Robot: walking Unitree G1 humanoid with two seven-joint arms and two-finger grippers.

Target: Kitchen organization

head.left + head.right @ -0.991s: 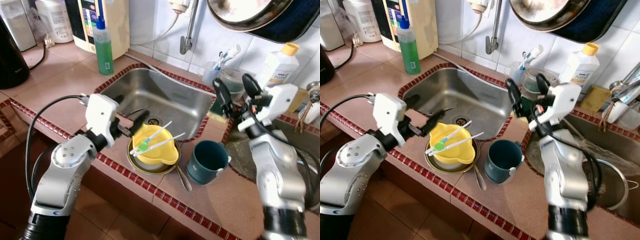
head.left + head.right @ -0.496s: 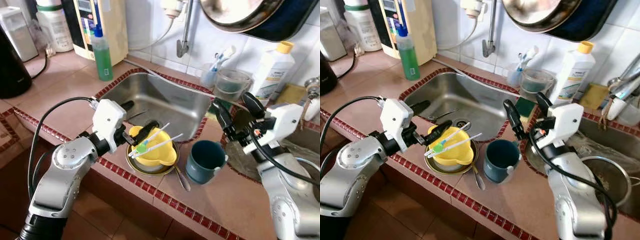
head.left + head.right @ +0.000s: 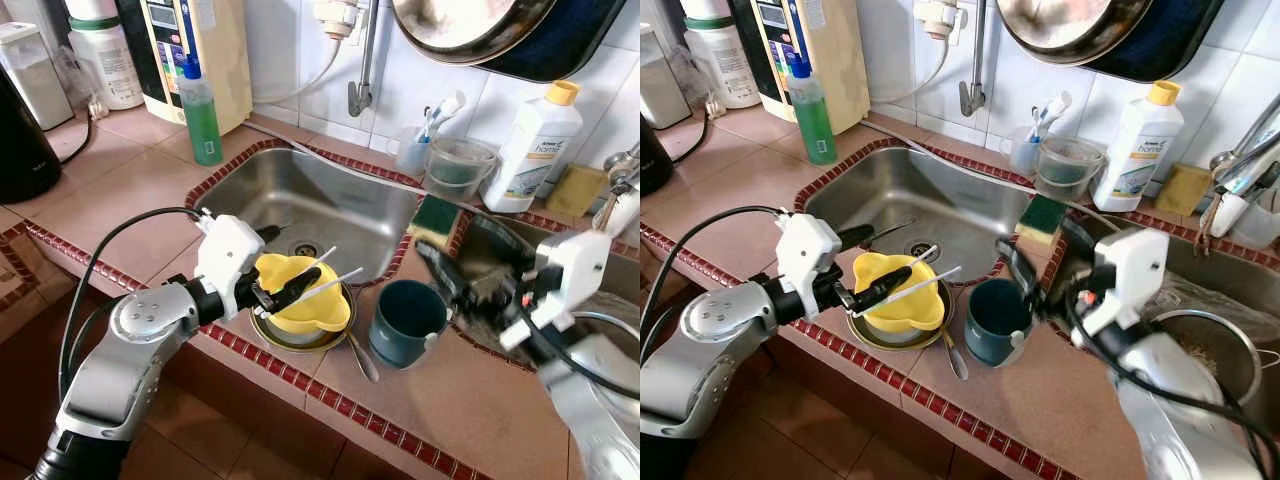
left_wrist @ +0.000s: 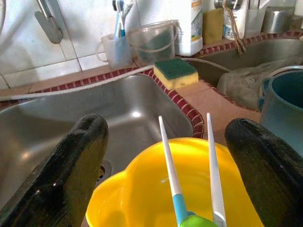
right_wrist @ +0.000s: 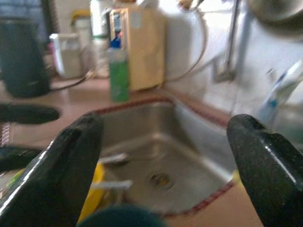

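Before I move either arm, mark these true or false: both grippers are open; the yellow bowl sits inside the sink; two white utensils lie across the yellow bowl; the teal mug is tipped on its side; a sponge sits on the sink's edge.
1. Both grippers are open: true. The left gripper and right gripper stand spread, empty.
2. Yellow bowl inside the sink: false. It sits on a plate on the counter, in front of the sink.
3. Two white utensils across the bowl: true.
4. Teal mug tipped over: false. It stands upright.
5. Sponge on the sink's edge: true.
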